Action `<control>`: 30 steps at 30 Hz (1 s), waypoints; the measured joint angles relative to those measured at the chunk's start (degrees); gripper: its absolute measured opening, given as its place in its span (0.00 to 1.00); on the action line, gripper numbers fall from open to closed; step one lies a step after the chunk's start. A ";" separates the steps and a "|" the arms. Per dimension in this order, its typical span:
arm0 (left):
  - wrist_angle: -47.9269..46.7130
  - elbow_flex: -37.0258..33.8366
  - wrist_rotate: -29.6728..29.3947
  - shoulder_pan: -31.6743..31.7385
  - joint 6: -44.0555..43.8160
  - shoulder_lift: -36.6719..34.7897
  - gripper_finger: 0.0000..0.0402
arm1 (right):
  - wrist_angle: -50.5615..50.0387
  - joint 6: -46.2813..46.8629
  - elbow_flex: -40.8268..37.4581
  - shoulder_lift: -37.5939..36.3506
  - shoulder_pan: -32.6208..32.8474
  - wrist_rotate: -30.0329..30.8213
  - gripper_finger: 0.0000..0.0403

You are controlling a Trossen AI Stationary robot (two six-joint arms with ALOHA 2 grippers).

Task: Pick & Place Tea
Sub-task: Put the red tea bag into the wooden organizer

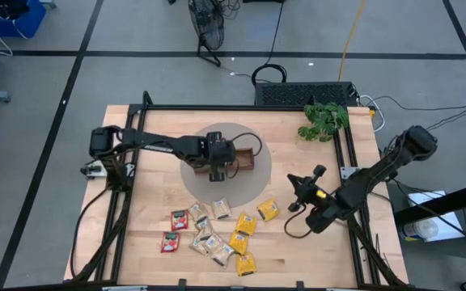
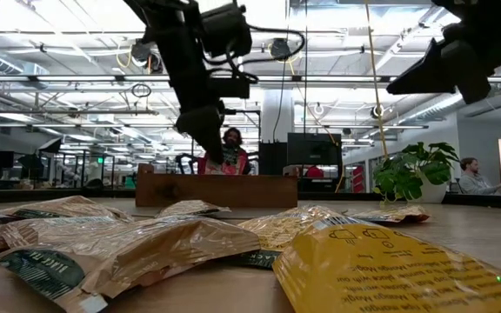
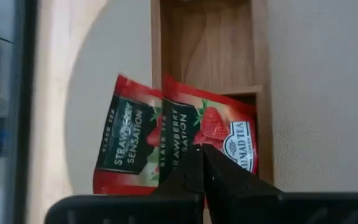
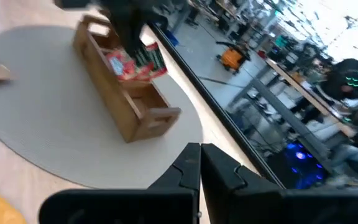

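Observation:
A heap of red, yellow and pale beige tea sachets lies flat near the table's front edge. A wooden tray stands on a round grey mat at mid table. Two red sachets lie in the tray's end compartment. My left gripper is shut just above them, slanting down. My right gripper hangs shut and empty over the table's right part, well clear of the tray. My left gripper's shut fingertips stand in front of the lower edge of one red sachet. Whether they touch it, I cannot tell; the fingers hide that spot. The sachets rest in the tray, sticking up past its rim.
A potted green plant stands at the table's far right corner. Black frame rails run along the table's left and right sides. People sit in the room beyond the table.

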 joint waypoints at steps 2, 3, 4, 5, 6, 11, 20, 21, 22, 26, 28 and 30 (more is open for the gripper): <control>-0.11 0.01 2.70 1.07 -0.74 0.17 0.01 | 5.31 -4.73 -1.86 -1.85 -0.21 -2.02 0.00; -0.12 0.01 3.58 1.39 -0.80 0.20 0.01 | 7.26 -6.97 -2.65 -2.62 -0.22 -2.81 0.00; -0.14 0.01 3.94 1.55 -0.80 0.20 0.01 | 9.25 -8.96 -3.38 -3.33 -0.22 -2.93 0.00; 0.00 0.01 3.90 1.64 -0.80 0.20 0.01 | 11.26 -10.50 -4.01 -3.80 -0.20 -2.81 0.00; 0.32 0.01 4.00 1.66 -0.80 0.20 0.01 | 12.47 -11.73 -4.51 -4.27 -0.20 -2.81 0.00; 0.19 0.03 4.20 1.14 -0.78 -0.87 0.00 | 14.61 -14.01 -5.79 -5.31 -0.20 -2.74 0.00; -1.06 0.09 7.91 0.57 -2.09 -0.38 0.00 | 14.50 -14.09 -5.91 -5.31 -0.20 -2.77 0.00; -1.36 0.04 8.10 0.55 -2.26 -0.23 0.00 | 14.51 -14.09 -5.91 -5.31 -0.20 -2.77 0.00; -1.43 0.01 8.18 0.48 -2.29 0.07 0.00 | 14.51 -14.09 -5.91 -5.31 -0.20 -2.77 0.00; -1.32 0.05 8.11 0.97 -2.31 1.01 0.00 | 14.51 -14.09 -5.91 -5.31 -0.20 -2.79 0.00; -0.94 0.07 8.01 1.49 -2.32 2.00 0.00 | 14.51 -14.09 -5.91 -5.29 -0.18 -2.87 0.00; -1.32 0.05 8.38 1.98 -2.79 3.00 0.00 | 14.49 -14.08 -5.91 -5.29 -0.18 -2.86 0.00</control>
